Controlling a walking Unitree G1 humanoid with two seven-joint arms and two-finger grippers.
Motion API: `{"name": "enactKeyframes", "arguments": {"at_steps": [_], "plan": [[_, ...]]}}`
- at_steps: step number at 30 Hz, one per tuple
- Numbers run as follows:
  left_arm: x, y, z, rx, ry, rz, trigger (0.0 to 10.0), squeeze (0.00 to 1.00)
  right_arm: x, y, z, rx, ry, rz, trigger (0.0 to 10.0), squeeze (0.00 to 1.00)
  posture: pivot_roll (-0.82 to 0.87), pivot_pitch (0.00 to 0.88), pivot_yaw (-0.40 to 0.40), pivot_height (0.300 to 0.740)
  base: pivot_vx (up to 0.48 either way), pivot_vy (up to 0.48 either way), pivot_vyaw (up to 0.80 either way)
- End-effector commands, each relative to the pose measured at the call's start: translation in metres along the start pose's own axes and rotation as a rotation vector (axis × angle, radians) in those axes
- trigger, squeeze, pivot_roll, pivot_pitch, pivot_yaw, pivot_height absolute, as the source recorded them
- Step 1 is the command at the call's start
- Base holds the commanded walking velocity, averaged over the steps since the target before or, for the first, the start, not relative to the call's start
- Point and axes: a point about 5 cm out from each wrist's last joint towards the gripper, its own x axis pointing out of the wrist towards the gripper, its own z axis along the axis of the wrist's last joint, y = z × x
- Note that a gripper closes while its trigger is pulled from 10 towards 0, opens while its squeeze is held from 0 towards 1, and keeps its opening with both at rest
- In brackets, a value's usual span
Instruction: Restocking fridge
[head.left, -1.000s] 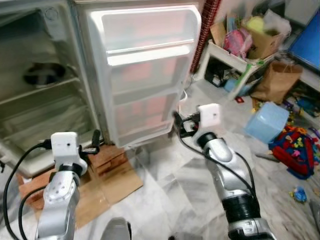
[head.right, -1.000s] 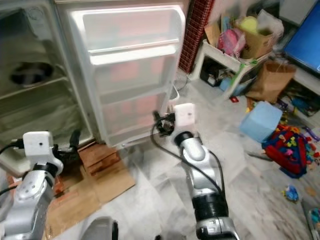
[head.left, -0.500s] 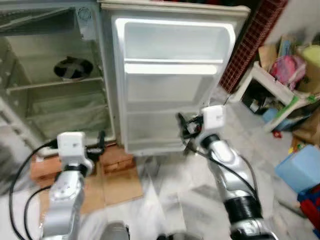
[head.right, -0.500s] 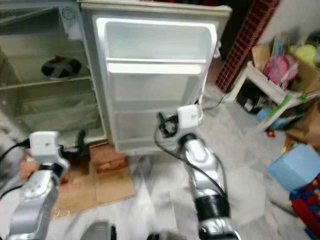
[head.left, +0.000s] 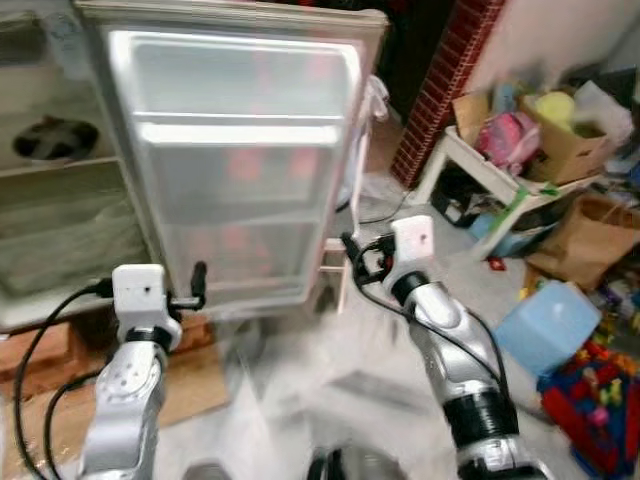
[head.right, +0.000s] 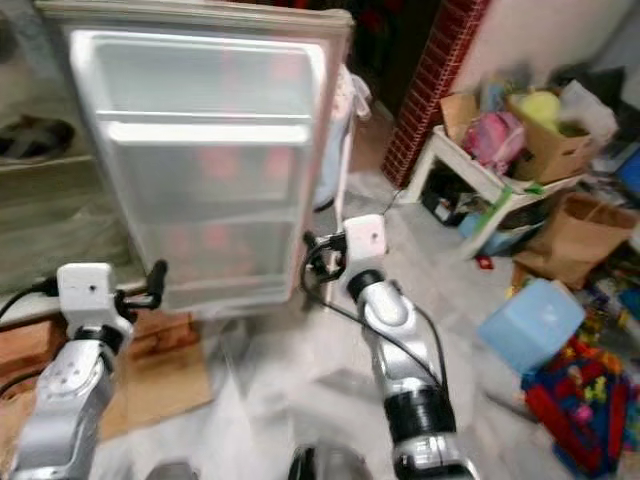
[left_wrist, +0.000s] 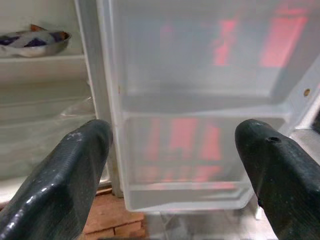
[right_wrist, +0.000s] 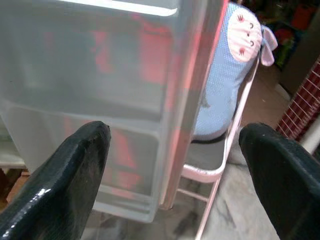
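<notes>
The fridge door (head.left: 235, 170) stands open, its white inner shelves bare. Left of it is the fridge's inside (head.left: 50, 230), where a dish (left_wrist: 35, 40) sits on a shelf. My left gripper (head.left: 198, 285) is open and holds nothing, raised in front of the door's lower left corner. My right gripper (head.left: 350, 258) is also open and holds nothing, and it points at the door's outer edge low down. Neither touches the door. The eye views are blurred.
Behind the door's edge stands a white-framed chair with a blue cushion (right_wrist: 225, 75). Flat cardboard (head.left: 195, 375) lies on the floor below the fridge. To the right are a brick pillar (head.left: 440, 90), a cluttered white shelf (head.left: 490, 165), a paper bag (head.left: 585, 240), a blue box (head.left: 545, 325) and toys (head.left: 595, 395).
The camera has swung right, so the fridge sits further left and more clutter on the right shows. Both arms keep the same raised pose with open fingers.
</notes>
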Motion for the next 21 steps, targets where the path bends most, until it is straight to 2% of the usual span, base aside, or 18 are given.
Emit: {"name": "enactKeyframes", "arguments": {"at_steps": [1, 2, 11, 21], "plan": [[0.0014, -0.0096, 0.0015, -0.011, -0.004, -0.028, 10.0, 0.0, -0.004, -0.0114, -0.0063, -0.025, 0.027, -0.018, 10.0, 0.0, 0.05, 0.092, -0.079, 0.74, 0.349, -0.326, 0.0], [0.0013, -0.0091, 0.0011, -0.01, 0.0, -0.024, 10.0, 0.0, -0.0038, -0.0116, -0.0051, -0.024, 0.019, -0.014, 10.0, 0.0, 0.05, 0.092, -0.079, 0.74, 0.409, -0.247, 0.0], [0.0001, -0.0079, 0.0008, -0.003, 0.002, -0.019, 10.0, 0.0, -0.0018, -0.0099, -0.0026, -0.029, 0.005, -0.006, 10.0, 0.0, 0.05, 0.1, -0.078, 0.74, 0.413, -0.213, 0.8], [0.0014, -0.0073, -0.0001, -0.005, 0.007, -0.015, 10.0, 0.0, -0.0025, -0.008, -0.0032, -0.039, -0.001, 0.01, 10.0, 0.0, 0.05, 0.097, -0.079, 0.74, 0.46, 0.0, 0.8]]}}
